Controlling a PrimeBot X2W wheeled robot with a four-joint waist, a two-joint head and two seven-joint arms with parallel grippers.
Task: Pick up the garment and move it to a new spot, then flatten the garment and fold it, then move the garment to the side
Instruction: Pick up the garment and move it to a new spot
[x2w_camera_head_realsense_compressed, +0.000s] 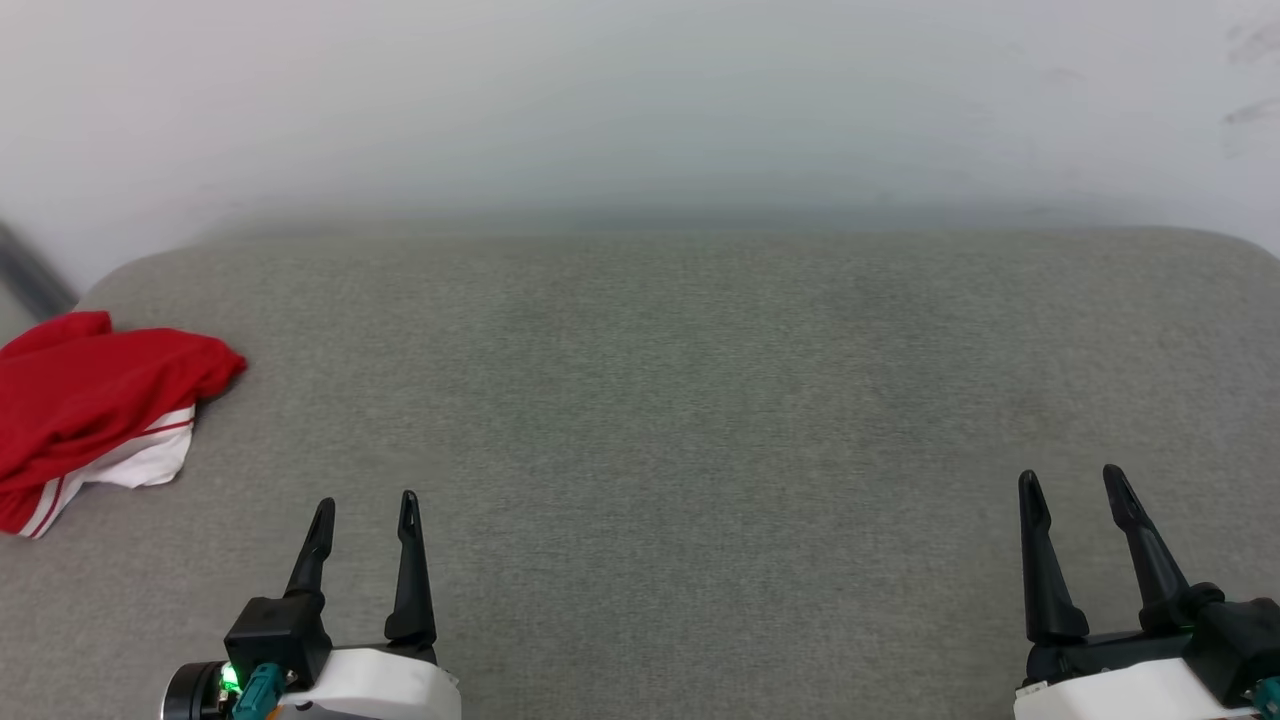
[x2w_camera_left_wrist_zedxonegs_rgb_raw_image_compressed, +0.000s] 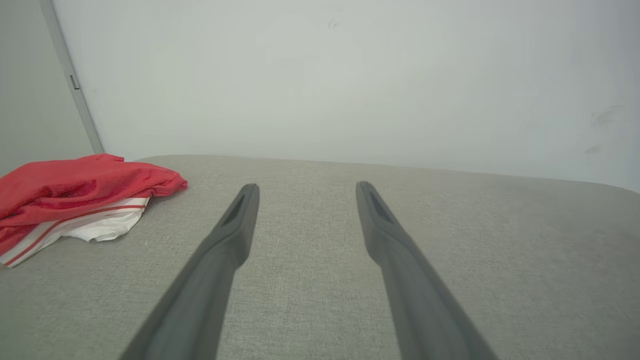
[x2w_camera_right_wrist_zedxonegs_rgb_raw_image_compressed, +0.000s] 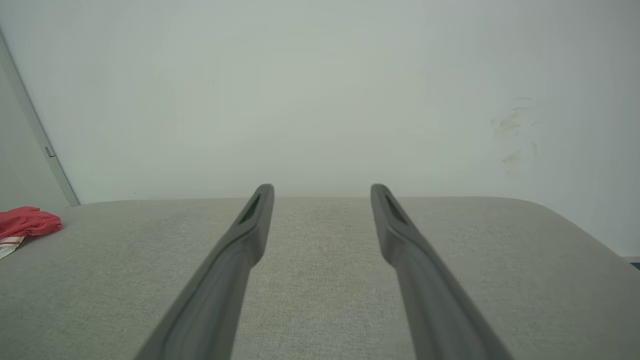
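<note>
The red garment (x2w_camera_head_realsense_compressed: 95, 400) is lying crumpled at about 9 o'clock in the head view, at the left edge of the grey upholstered surface (x2w_camera_head_realsense_compressed: 640, 400). A white part with red stripes is showing from under the red cloth on its near side. Nothing is touching it.

The left gripper (x2w_camera_head_realsense_compressed: 366, 502) is hovering at about 7 o'clock, fingers pointing toward 12, its jaws standing released with bare fabric between them. It is near the garment but apart from it. In the left wrist view the left gripper (x2w_camera_left_wrist_zedxonegs_rgb_raw_image_compressed: 307, 186) is reaching over the surface while the garment (x2w_camera_left_wrist_zedxonegs_rgb_raw_image_compressed: 75, 192) is sitting at 9 to 10 o'clock of the finger tips, beside a grey strip (x2w_camera_left_wrist_zedxonegs_rgb_raw_image_compressed: 75, 90) running up the pale wall (x2w_camera_left_wrist_zedxonegs_rgb_raw_image_compressed: 350, 75).

The right gripper (x2w_camera_head_realsense_compressed: 1072, 477) is hanging at about 5 o'clock, well apart from the garment, jaws likewise released and grasping nothing. In the right wrist view the right gripper (x2w_camera_right_wrist_zedxonegs_rgb_raw_image_compressed: 322, 187) is pointing at the wall's base, with the garment (x2w_camera_right_wrist_zedxonegs_rgb_raw_image_compressed: 27, 222) showing small at 9 o'clock and faint scuff marks (x2w_camera_right_wrist_zedxonegs_rgb_raw_image_compressed: 510, 125) at 2 o'clock on the wall
</note>
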